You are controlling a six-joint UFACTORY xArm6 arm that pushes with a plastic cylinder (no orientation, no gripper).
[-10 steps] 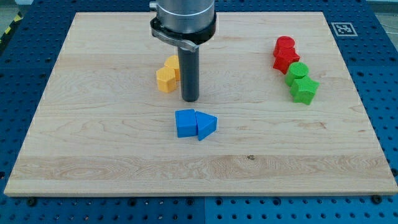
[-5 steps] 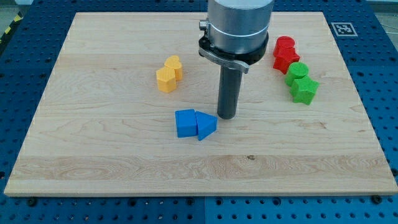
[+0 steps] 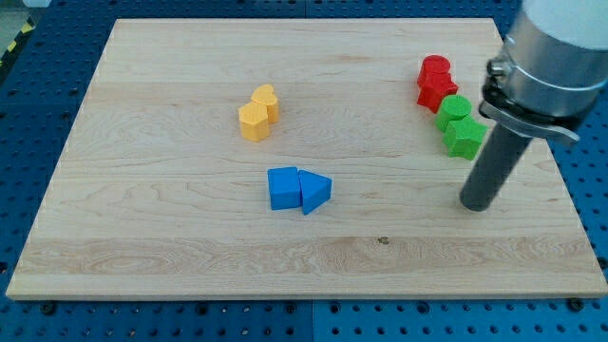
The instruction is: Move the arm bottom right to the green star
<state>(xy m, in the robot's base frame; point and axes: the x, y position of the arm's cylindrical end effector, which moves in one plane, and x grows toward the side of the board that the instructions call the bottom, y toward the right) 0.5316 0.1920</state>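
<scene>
The green star (image 3: pixel 464 138) lies at the view's right on the wooden board (image 3: pixel 171 237), just below a round green block (image 3: pixel 454 108). My tip (image 3: pixel 476 204) rests on the board below and slightly to the right of the green star, a short gap apart from it. The rod rises to the arm's grey body (image 3: pixel 551 57) at the view's upper right, which hides the board's right edge there.
Two red blocks (image 3: pixel 436 82) stand above the green ones. Two yellow blocks (image 3: pixel 257 112) sit at the upper middle left. A blue cube (image 3: pixel 283 188) and a blue triangle (image 3: pixel 315 191) touch each other at the centre.
My tip has moved from beside the yellow blocks, past the blue triangle, to the right and down, ending just below the green star. No block has moved.
</scene>
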